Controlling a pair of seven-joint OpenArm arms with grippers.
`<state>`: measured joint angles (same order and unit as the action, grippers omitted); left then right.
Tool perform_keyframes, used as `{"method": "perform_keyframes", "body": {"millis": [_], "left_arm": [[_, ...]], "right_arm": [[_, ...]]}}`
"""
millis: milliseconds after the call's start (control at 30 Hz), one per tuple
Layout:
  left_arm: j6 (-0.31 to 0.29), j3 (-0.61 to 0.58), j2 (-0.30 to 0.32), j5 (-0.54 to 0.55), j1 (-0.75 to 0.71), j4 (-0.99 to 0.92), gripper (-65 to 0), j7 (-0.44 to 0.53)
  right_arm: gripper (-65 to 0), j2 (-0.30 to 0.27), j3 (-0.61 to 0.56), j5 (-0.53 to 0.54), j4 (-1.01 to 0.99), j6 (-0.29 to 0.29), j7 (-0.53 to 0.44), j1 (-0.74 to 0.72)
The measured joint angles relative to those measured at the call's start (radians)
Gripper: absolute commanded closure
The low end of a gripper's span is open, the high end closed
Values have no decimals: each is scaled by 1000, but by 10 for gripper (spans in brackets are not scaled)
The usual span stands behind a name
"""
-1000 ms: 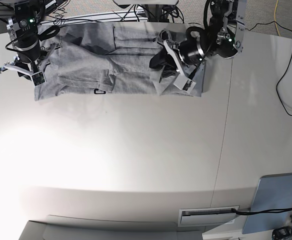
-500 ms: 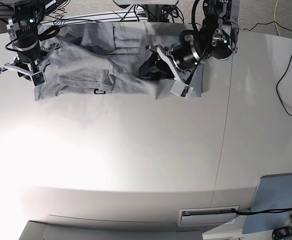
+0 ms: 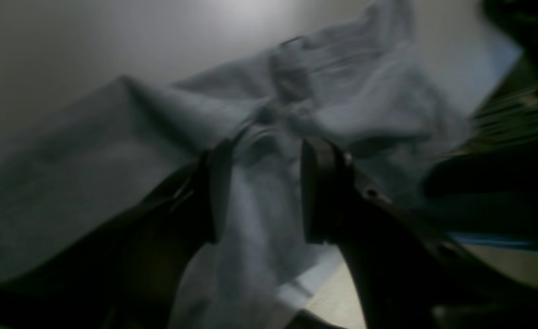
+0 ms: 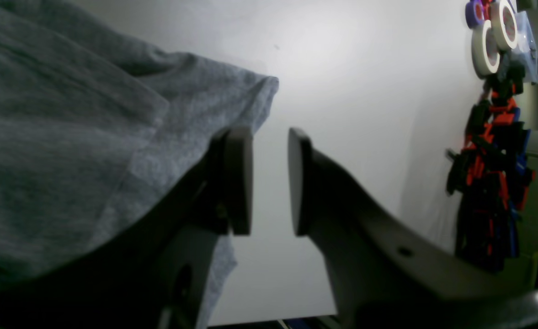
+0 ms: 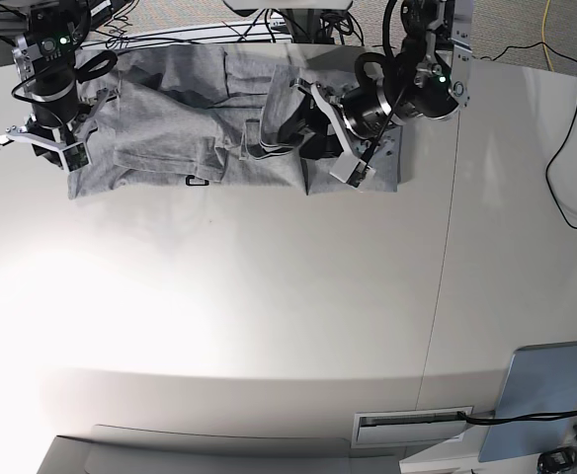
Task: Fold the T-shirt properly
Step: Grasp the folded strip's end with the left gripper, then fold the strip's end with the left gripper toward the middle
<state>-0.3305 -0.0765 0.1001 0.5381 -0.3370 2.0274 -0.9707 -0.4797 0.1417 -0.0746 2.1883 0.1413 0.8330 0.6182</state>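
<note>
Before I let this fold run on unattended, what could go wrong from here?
1. The left gripper has opened and let go of the T-shirt; blur suggests fast motion, so the cloth might slip out of place.
2. The shirt is already creased and doubled near its middle, so a dragged fold could land crooked.
3. The right gripper stands open over bare table beside the hem, pinning nothing, so that side may slide.

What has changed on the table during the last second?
The left gripper, at first shut on a fold of the T-shirt, carried it toward the shirt's middle, lifting the cloth into a ridge, then opened. The right gripper stayed open at the shirt's far edge; the rest of the shirt did not move.
</note>
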Motion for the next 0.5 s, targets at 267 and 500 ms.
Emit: {"method": "perform_keyframes", "body": {"millis": [267,500], "left_arm": [[0,0,1,-98,0,0,0,3],[18,0,0,-172,0,0,0,7]], "right_arm": [[-142,0,0,0,0,0,0,0],[-142,0,0,0,0,0,0,0]]}}
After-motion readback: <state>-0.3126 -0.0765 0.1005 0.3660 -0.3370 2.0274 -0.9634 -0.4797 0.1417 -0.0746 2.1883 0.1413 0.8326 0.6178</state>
